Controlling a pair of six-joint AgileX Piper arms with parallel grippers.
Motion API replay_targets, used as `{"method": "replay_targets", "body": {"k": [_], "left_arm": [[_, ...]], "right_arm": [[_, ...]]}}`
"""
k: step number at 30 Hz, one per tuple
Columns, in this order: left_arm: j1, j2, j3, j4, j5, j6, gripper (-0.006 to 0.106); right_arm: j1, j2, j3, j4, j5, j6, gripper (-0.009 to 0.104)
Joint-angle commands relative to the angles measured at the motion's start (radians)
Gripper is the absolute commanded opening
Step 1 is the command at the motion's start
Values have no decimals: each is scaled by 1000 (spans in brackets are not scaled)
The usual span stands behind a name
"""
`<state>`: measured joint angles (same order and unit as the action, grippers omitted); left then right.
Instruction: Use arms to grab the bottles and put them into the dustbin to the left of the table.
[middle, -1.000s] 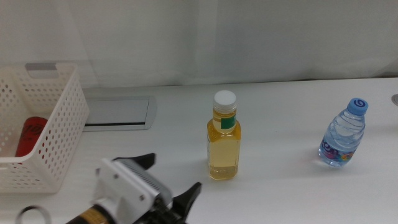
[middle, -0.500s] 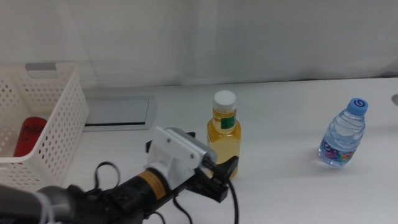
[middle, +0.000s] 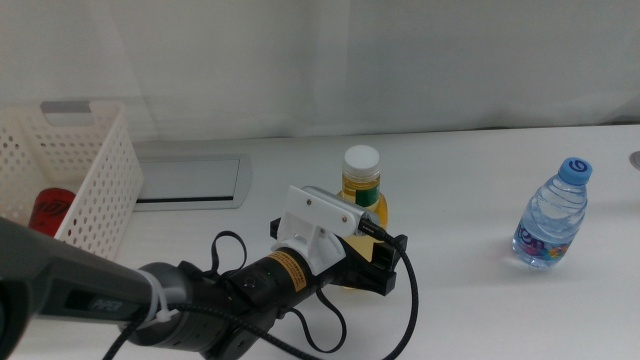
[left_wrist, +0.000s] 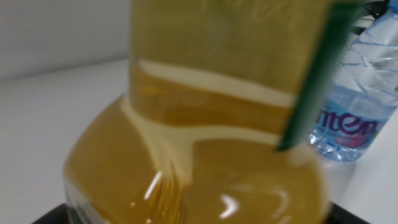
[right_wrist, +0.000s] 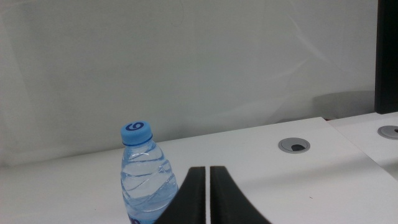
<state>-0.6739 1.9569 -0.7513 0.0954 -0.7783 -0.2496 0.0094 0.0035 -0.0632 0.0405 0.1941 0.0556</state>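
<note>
- Left gripper (middle: 385, 258) sits around the middle of the yellow bottle (middle: 361, 202), its dark jaws spread on either side of the body; from these views I cannot tell whether they press the bottle yet or only bracket it.
- Mid-body placement looks deliberate: the wide part of the bottle gives the jaws a steadier hold than the narrow neck with its green band.
- Left wrist view is almost filled by the yellow bottle (left_wrist: 205, 124), so the bottle is deep between the jaws.
- Yellow bottle stands upright on the table (middle: 470, 180), roughly mid-table, its white cap clear above the white wrist casing.
- Water bottle (middle: 551, 220) stands well to the right of the yellow bottle, upright and untouched.
- Right gripper (right_wrist: 201, 193) waits in front of the water bottle (right_wrist: 144, 171) with its jaws closed together, holding nothing.
- Dustbin (middle: 95, 190) stands far left of the yellow bottle, with the red can (middle: 45, 220) already lying inside it.
- Grey panel (middle: 190, 180) lies flat between the yellow bottle and the dustbin, so it should not block a carry.
- Bare table lies between the yellow bottle and the dustbin; the main thing to clear is the dustbin's tall near wall, which calls for a lift before moving left.
- Arm cable loops in the air from the wrist back over the arm and might drag.
</note>
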Motion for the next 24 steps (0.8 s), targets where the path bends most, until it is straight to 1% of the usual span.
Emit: {"method": "replay_targets", "body": {"k": [1,3,6,8,10,12,13,14,21,24], "left_arm": [[-4,22,-21,3,19,-40,93],[-4,31,-29,0,35,-57,92],[-4,37,-35,-6,41,-57,85],[-4,37,-35,-19,43,-57,75],[-4,37,-35,-55,67,-57,55],[-4,37,-35,-103,109,-57,28],[-2,37,-35,-111,126,-57,15],[-2,37,-35,-111,137,-57,-1],[-1,-15,-35,-103,138,-38,-3],[-1,-90,-35,-108,139,35,-3]], "right_arm": [[1,-23,6,-3,-5,-3,-3],[1,-23,6,-3,-5,-3,-3],[1,-23,6,-3,-5,-3,-3],[1,-23,6,-3,-5,-3,-3],[1,-23,6,-3,-5,-3,-3],[1,-23,6,-3,-5,-3,-3],[1,-23,6,-3,-5,-3,-3],[1,-23,6,-3,-5,-3,-3],[1,-23,6,-3,-5,-3,-3],[1,-23,6,-3,-5,-3,-3]]}}
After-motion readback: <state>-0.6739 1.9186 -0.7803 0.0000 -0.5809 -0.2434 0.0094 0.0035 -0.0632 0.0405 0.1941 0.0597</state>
